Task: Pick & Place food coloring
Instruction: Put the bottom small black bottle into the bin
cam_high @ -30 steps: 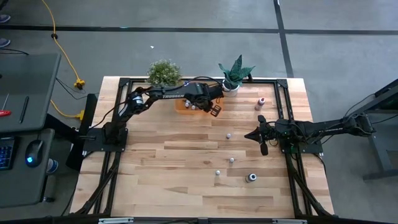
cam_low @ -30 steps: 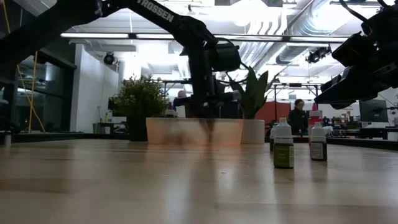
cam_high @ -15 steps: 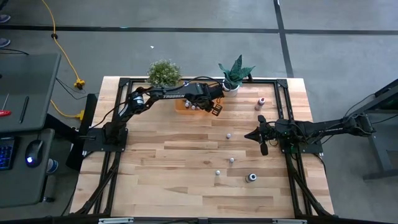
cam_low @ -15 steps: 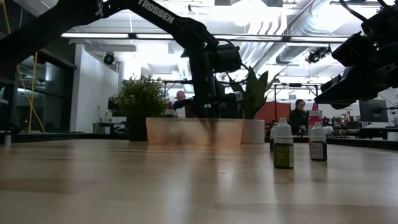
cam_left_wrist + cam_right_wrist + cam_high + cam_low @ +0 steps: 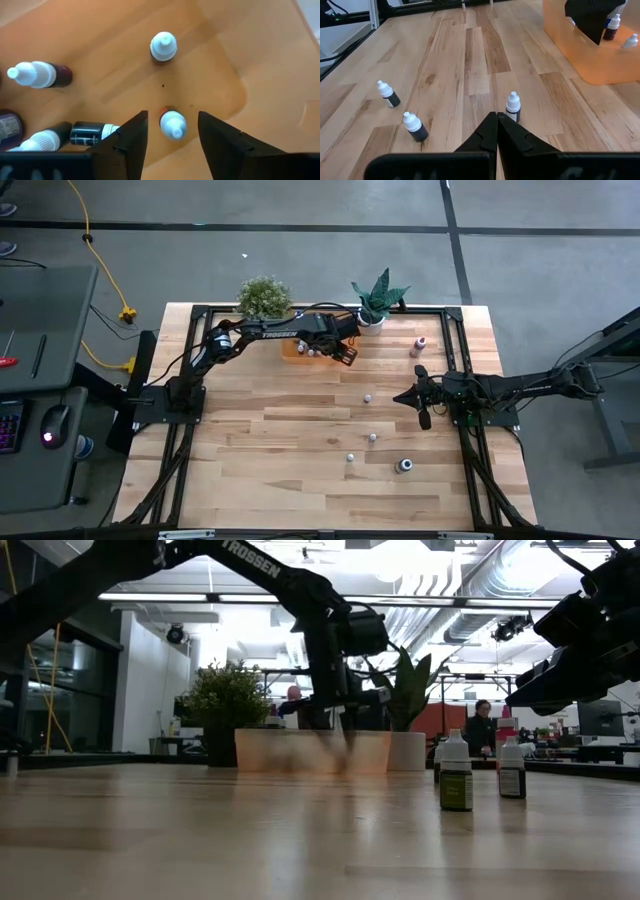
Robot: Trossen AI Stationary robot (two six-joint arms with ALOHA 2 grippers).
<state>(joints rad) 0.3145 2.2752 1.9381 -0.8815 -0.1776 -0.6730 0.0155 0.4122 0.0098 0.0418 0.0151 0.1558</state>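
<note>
An orange tray (image 5: 292, 350) sits at the table's far side and holds several small white-capped food coloring bottles. My left gripper (image 5: 172, 131) is open over the tray, pointing down. One upright bottle (image 5: 173, 124) stands on the tray floor between its fingers, with a gap on each side. A second bottle (image 5: 163, 47) stands just beyond, and others (image 5: 39, 75) lie on their sides. My right gripper (image 5: 418, 402) is shut and empty above the table's right side. Loose bottles (image 5: 367, 397) (image 5: 372, 437) (image 5: 350, 457) stand on the table.
Two potted plants (image 5: 265, 296) (image 5: 378, 300) stand at the far edge beside the tray. A larger dark bottle (image 5: 404, 466) stands near the front right, and a pink one (image 5: 419, 345) at the far right. Bare wood lies across the table's left and near parts.
My left gripper has opened wider over the orange tray, staying in place. My right arm has kept still.
</note>
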